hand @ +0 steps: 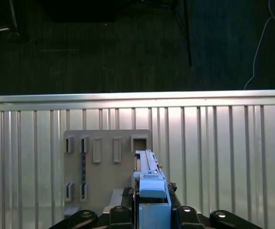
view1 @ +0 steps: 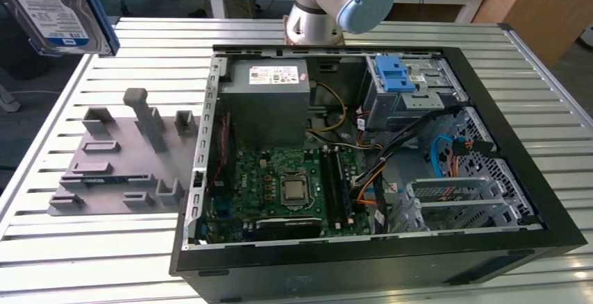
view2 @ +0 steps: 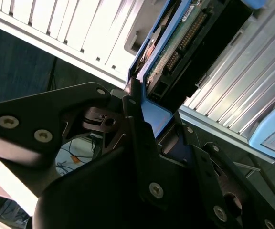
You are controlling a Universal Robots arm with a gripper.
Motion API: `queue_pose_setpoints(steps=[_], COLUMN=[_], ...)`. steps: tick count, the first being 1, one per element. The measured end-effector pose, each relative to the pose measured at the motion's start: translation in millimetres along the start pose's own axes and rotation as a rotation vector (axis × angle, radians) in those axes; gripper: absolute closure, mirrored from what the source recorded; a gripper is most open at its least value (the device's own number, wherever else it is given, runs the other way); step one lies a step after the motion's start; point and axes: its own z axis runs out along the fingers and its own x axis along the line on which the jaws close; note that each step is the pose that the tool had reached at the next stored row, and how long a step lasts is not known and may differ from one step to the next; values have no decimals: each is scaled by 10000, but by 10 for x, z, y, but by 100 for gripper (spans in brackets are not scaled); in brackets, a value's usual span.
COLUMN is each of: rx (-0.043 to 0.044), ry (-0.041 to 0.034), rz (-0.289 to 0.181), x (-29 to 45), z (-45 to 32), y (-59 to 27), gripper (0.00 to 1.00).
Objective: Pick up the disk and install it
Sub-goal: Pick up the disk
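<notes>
- Clearly, our pincer (hand: 153, 211) is clenched on the disk (hand: 149, 183) — it grips the blue bracket at one end, and the disk hangs high above the bench (hand: 223, 143), roughly over the grey stand (hand: 104, 162).
- We judge the hold narrow: with a plastic edge between the jaws and the long body beyond them, a quick swing could tilt the disk or let it slip.
- The open computer case (view1: 371, 144) is crowded with cables (view1: 389, 158) near the drive cage (view1: 407, 85) — a tilted disk could snag or jam there.
- The exterior view gives us the case and cage. The first wrist view adds the stand's slots beneath, and the second wrist view shows the disk's connector (view2: 192, 31).
</notes>
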Motion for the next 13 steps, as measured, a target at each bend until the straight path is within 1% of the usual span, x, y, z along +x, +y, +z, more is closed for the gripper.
queue_pose_setpoints(steps=[8, 10, 13], rx=[-1, -3, -2], ry=[-4, -13, -28], rz=[0, -1, -1], x=[-3, -2, 26], z=[-131, -151, -155], y=[2, 2, 1], gripper=[64, 64, 64])
